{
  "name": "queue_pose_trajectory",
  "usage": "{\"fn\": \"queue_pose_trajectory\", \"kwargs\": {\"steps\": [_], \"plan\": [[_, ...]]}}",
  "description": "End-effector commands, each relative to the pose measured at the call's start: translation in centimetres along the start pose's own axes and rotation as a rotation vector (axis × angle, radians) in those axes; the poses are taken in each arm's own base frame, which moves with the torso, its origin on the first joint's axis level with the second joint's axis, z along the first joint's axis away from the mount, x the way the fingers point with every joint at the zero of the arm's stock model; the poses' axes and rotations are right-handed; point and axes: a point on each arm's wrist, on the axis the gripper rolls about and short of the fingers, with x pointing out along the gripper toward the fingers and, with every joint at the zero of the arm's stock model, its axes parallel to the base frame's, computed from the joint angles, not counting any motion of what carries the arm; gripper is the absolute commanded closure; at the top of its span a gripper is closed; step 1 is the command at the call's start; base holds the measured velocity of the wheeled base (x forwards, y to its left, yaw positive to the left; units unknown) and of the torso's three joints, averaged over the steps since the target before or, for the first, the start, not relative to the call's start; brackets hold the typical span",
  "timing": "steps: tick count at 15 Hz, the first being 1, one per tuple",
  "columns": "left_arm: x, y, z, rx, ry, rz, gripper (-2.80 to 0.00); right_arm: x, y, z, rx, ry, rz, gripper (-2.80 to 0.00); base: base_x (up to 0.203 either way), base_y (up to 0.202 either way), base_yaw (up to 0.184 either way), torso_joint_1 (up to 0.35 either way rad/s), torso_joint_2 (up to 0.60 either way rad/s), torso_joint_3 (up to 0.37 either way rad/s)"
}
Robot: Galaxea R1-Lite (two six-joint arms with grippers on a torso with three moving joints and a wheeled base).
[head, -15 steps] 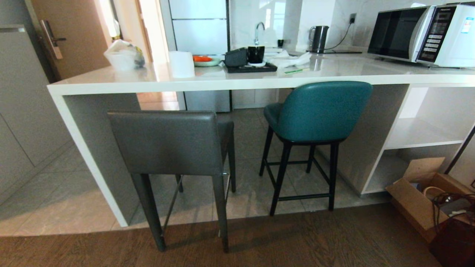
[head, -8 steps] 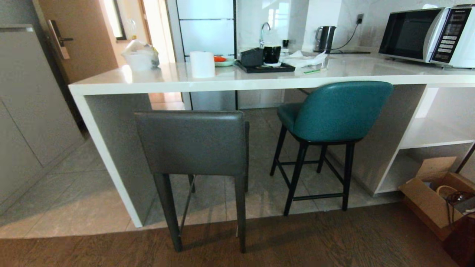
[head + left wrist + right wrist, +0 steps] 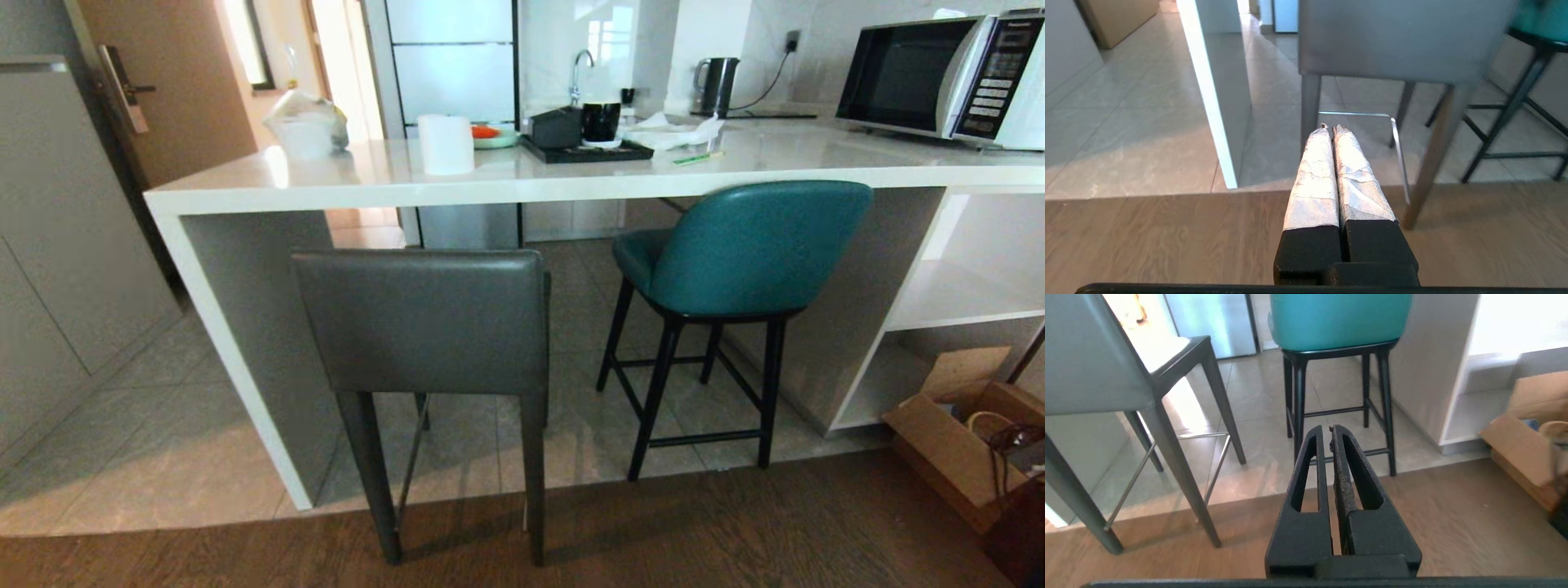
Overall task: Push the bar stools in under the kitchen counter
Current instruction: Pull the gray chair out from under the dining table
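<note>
Task looking partly done, judging from how the stools are standing; teal bar stool (image 3: pixel 739 253) is sitting at about 2 o'clock in the head view, its seat tucked under the kitchen counter (image 3: pixel 522 184) slab, its rounded back just at the counter's front edge, its black legs on the grey tile; calling that one in, or nearly so.

Dark grey leather bar stool (image 3: pixel 424 322) is standing at about 8 o'clock of frame centre, nearer the robot; its rectangular back is sitting out in front of the counter edge and its two near legs are resting on the brown wood flooring, outside the tile line; this one is left to push.

It is standing just beside the white slab end panel (image 3: pixel 237 359), not touching as far as visible; a straight push is probably needed to avoid scraping that panel.

Left gripper (image 3: pixel 1329 130) is clenched with nothing between its taped fingers, pointing at the grey stool's near legs, clear of them; right gripper (image 3: pixel 1329 430) is likewise pressed closed and empty, pointing toward the teal stool's legs, well apart from them; neither arm is showing in the head view; no contact with either stool.

On the counter: microwave (image 3: pixel 939 77) at 2 o'clock, kettle (image 3: pixel 717 86), paper roll (image 3: pixel 446 143); cardboard box (image 3: pixel 951 437) on the floor at 4 o'clock.
</note>
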Motion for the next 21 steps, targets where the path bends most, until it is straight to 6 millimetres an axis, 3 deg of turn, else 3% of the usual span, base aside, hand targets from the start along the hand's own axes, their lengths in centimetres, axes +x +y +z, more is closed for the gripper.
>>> {"fn": "queue_pose_trajectory", "kwargs": {"steps": [1, 21], "plan": [[0.01, 0.0, -0.04, 0.0, 0.001, 0.0, 0.0, 0.15, -0.03, -0.68, 0.0, 0.023, -0.002, 0.0, 0.197, 0.0, 0.0, 0.009, 0.0, -0.004], [0.01, 0.0, -0.04, 0.0, 0.001, 0.001, 0.0, 0.14, -0.03, -0.68, -0.002, 0.022, -0.001, 0.0, 0.178, 0.0, 0.002, 0.002, 0.0, 0.002]]}}
